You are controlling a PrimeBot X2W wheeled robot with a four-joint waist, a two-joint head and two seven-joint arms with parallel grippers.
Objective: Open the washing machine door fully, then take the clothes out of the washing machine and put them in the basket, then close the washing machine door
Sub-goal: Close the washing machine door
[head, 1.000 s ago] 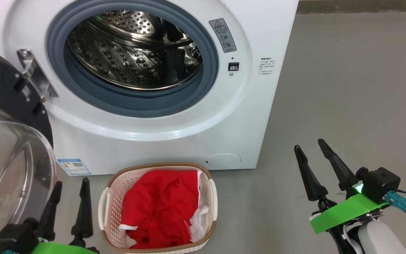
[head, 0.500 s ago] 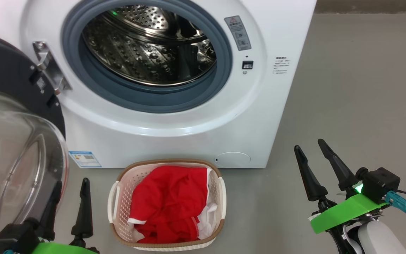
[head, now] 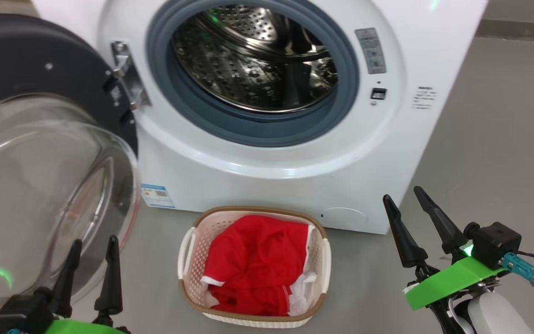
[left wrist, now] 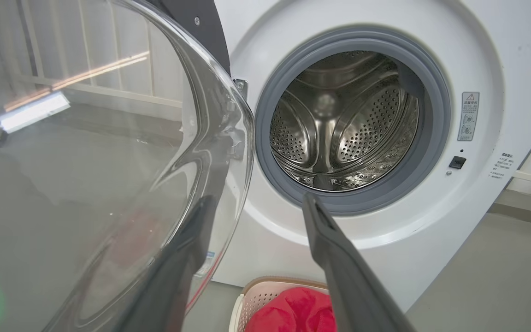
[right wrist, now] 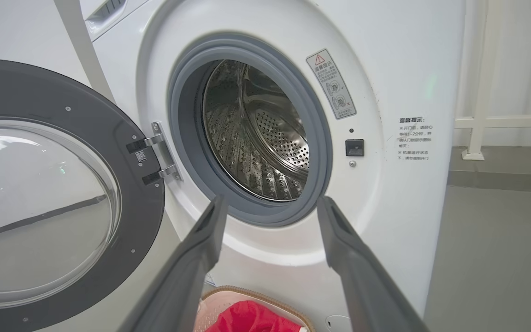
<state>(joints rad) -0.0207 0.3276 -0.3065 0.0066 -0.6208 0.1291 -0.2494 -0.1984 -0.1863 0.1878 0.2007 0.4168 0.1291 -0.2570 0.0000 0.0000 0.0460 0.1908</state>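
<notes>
The white washing machine (head: 401,148) stands with its steel drum (head: 257,60) bare of clothes. Its black door (head: 40,60) hangs wide open at the left, the clear glass bowl (head: 40,195) bulging toward me. The red clothes (head: 255,264) lie in the cream basket (head: 188,260) on the floor before the machine. My left gripper (head: 93,243) is open at the lower left, right beside the glass bowl, one finger seen in front of the glass (left wrist: 109,184). My right gripper (head: 401,192) is open at the lower right, empty, over the floor.
Grey floor (head: 503,139) stretches to the right of the machine. A blue label (head: 155,195) sits at the machine's lower left corner. The door latch slot (right wrist: 354,147) and a warning sticker (right wrist: 331,83) are right of the opening. A white railing (right wrist: 482,120) stands behind.
The whole head view has shifted right, so the camera has turned left; more of the open door shows. Both grippers keep their places in view and stay open.
</notes>
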